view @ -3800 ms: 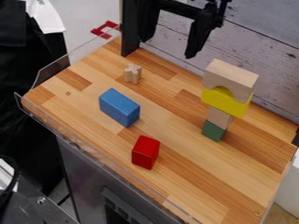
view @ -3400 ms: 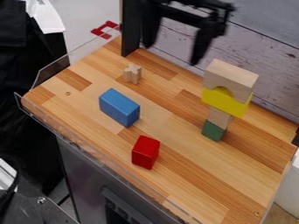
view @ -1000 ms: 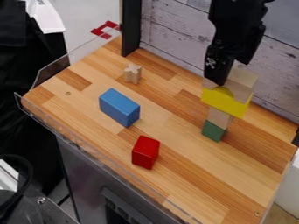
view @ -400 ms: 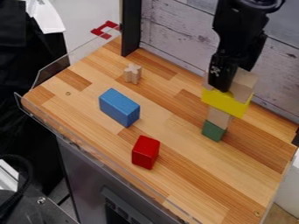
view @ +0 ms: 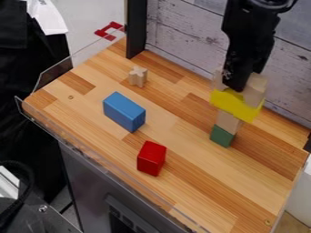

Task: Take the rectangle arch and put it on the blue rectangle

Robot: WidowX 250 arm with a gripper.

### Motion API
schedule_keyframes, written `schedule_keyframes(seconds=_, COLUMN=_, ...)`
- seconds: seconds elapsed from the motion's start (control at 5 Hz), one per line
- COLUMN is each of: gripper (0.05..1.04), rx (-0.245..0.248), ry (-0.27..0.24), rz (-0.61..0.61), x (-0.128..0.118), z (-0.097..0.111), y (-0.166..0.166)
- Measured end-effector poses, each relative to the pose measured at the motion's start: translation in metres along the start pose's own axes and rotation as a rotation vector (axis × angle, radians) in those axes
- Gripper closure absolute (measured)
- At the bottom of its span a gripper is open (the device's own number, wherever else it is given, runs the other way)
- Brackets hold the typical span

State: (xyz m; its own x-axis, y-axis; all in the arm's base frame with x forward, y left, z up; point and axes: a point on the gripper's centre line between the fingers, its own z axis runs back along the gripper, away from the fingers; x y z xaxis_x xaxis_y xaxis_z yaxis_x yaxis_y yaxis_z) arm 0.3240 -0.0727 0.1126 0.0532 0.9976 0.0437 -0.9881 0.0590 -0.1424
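Since a moment ago, my pincer (view: 240, 83) has shifted slightly rightward in the view, against the pale wooden arch (view: 255, 91) atop the yellow block (view: 234, 106). The blue block (view: 124, 112) is boxy, on striped wood. Whether I'm apart, together or clamped, I cannot tell.

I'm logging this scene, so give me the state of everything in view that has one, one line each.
Gripper: at the arch, partly hiding it
Arch: atop the yellow block
Yellow block: under the arch
Plain block: between yellow and green
Green block: under the plain block
Blue rectangle: lying flat, uncovered
Red block: uncovered
Cross piece: on the tabletop
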Motion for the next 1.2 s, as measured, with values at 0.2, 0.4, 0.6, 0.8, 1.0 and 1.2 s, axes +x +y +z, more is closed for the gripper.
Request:
schedule_keyframes(seconds=0.2, gripper=0.533, rx=0.0, ry=0.017, rz=0.023, x=0.003, z=0.0, y=-0.001)
schedule_keyframes(seconds=0.4, gripper=0.533, rx=-0.022, ry=0.023, rz=0.068, x=0.021, z=0.014, y=-0.002)
schedule_keyframes(seconds=0.6, gripper=0.533, rx=-0.087, ry=0.026, rz=0.136, x=0.05, z=0.039, y=-0.001)
schedule_keyframes(seconds=0.8, gripper=0.533, rx=-0.08, ry=0.028, rz=0.16, x=0.084, z=0.049, y=0.014)
schedule_keyframes(seconds=1.0, gripper=0.533, rx=-0.004, ry=0.076, rz=0.096, x=0.122, z=0.04, y=0.049)
schedule_keyframes(seconds=1.2, gripper=0.533, rx=0.087, ry=0.127, rz=-0.008, x=0.142, z=0.026, y=0.082)
